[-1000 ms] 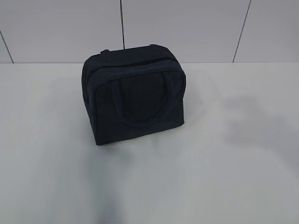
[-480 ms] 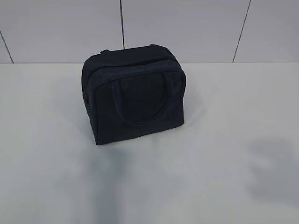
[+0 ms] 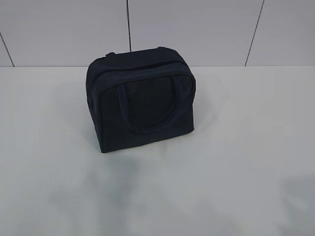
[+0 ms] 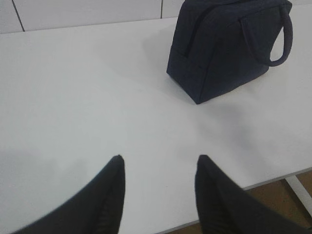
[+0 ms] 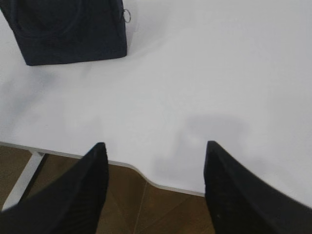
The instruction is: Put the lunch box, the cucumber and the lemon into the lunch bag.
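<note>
Lunch bag (image 3: 141, 101): dark navy, boxy, upright on white table, zipped shut, toward far side, slightly left of centre. Loop handle (image 3: 147, 105) hanging down near face. Silver ring pull (image 5: 126, 15) at right end.

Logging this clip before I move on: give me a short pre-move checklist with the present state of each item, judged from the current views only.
1. Lunch bag upright on the table: ok.
2. Bag zipped shut: seems closed along the top in the exterior view; cannot tell for sure.
3. Zipper ring pull hanging free at the bag's side: ok.
4. Lunch box, cucumber and lemon located: not ok, none shows in any view; whether they are inside the bag cannot be told.
5. Left pincer open, nothing held, over bare table short of the bag: ok.
6. Right pincer open, nothing held, over the table's near edge: ok.
</note>
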Robot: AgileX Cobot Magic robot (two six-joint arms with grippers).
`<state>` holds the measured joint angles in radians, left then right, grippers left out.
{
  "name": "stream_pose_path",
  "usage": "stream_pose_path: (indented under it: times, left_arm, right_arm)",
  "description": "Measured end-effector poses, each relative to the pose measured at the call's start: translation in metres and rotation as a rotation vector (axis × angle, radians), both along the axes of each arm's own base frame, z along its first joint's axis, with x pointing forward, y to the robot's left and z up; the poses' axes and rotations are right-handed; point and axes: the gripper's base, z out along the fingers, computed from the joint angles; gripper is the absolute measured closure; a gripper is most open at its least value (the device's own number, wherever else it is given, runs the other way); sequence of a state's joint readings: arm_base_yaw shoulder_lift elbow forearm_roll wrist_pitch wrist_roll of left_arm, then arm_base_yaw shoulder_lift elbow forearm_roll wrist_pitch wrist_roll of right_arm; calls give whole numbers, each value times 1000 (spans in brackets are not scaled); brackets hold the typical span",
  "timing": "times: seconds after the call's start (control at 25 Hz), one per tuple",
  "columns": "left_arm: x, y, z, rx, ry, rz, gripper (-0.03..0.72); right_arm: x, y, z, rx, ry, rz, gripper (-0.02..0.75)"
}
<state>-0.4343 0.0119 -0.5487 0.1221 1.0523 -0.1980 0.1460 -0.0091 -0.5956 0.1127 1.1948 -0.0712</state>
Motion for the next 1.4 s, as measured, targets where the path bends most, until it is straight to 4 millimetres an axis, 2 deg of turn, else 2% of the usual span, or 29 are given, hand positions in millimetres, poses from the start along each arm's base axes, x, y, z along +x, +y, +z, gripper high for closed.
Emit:
stream_pose_path:
  times: [0.44, 0.68, 0.96, 1.4]
  left_arm:
    - [2, 3, -10, 62, 47, 30, 348]
    - [2, 1, -10, 51, 55, 12, 348]
    - [-2, -8, -11, 83, 49, -128, 348]
    - [-2, -8, -11, 93, 46, -139, 348]
  right_arm:
    - [14, -1, -24, -13, 44, -35, 274]
    - [15, -1, -25, -13, 46, -35, 274]
    - [15, -1, -25, -13, 46, -35, 274]
    - [15, -1, -25, -12, 47, -35, 274]
